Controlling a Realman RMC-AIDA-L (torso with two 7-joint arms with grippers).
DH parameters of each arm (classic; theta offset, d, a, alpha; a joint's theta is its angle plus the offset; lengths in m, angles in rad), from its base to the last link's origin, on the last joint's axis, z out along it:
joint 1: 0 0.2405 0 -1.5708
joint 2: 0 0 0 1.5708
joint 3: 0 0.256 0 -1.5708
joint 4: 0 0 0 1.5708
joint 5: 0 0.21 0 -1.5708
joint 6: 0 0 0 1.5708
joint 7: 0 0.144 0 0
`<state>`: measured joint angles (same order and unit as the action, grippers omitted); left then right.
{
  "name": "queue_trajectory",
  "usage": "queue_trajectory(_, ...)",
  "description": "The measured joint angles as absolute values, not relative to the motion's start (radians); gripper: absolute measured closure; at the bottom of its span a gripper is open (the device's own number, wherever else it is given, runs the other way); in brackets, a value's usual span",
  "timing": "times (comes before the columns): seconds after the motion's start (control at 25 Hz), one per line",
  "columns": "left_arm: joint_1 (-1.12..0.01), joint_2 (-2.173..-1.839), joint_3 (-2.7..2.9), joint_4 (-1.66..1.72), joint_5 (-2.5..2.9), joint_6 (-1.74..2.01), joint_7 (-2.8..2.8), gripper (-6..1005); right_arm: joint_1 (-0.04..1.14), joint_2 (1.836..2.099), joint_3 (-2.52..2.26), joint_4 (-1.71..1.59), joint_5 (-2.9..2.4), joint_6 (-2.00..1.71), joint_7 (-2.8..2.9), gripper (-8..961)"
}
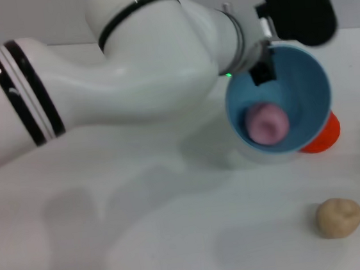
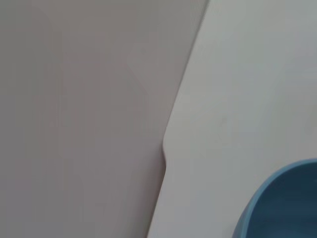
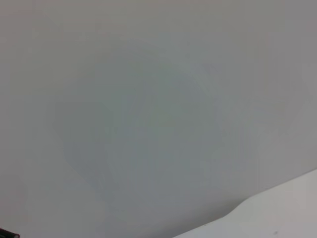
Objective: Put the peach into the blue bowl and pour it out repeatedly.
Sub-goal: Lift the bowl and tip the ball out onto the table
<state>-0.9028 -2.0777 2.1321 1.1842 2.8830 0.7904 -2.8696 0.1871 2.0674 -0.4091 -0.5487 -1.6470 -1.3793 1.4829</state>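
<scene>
1. The left gripper (image 1: 264, 61) is gripping the blue bowl (image 1: 304, 89) by its rim, holding it tilted above the table (image 1: 178, 238).
2. The peach (image 1: 267, 123) is lying inside the bowl.
3. A potato (image 1: 339, 217) is sitting near, below the bowl; an orange fruit (image 1: 325, 134) is peeking out behind it.

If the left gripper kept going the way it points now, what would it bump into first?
It already holds the blue bowl, peach inside, so the left gripper pushes that ahead. Beyond, probably the orange fruit behind the bowl, though depth is unclear.
</scene>
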Motion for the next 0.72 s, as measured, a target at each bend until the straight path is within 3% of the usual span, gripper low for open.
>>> queue_trajectory(0.32, -0.835, -2.075, 2.202, 1.257, 2.890, 0.652, -2.679, 999, 0.197, 2.067, -0.406, -0.532, -1.646, -1.369, 1.467, 550)
queue_trajectory(0.72, -0.664, -2.076, 2.285, 1.231, 2.891, 0.234, -2.256, 1000, 0.197, 2.066, -0.403, -0.528, -1.646, -1.363, 1.454, 564)
